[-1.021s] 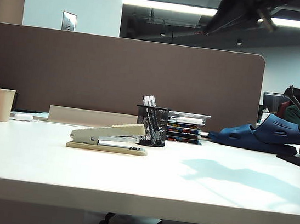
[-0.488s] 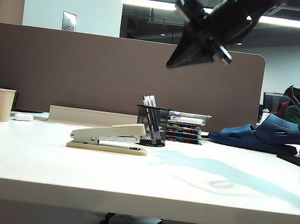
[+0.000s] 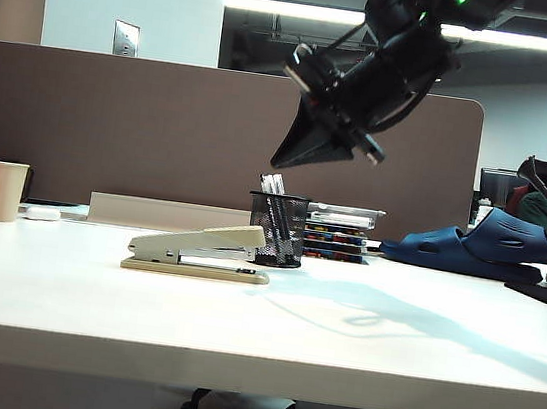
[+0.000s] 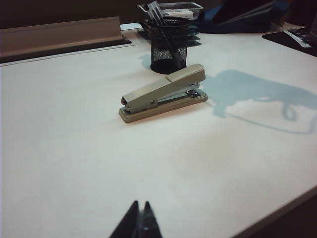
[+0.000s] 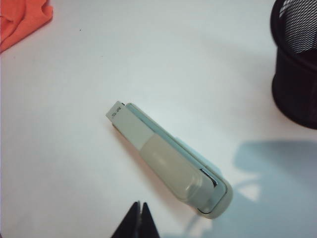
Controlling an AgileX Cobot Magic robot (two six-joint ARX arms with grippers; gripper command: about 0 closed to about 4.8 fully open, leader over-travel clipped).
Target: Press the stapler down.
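One stapler (image 3: 199, 252) lying flat on white table (image 3: 356, 347), top arm raised, just beside black mesh pen cup (image 3: 276, 229). Right gripper (image 3: 295, 153) above it in the air, well clear, fingers pressed together, empty. Left gripper (image 4: 139, 224) also in the air over table, well apart from stapler, tips likewise together, empty.

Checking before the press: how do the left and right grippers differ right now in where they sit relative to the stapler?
The right gripper hangs in the air above the stapler, looking down at a slant on its top arm; the left gripper is also in the air, off to the side, viewing the stapler across bare table. The right gripper shows in the exterior view; the left gripper does not. Both look shut, and neither touches the stapler.
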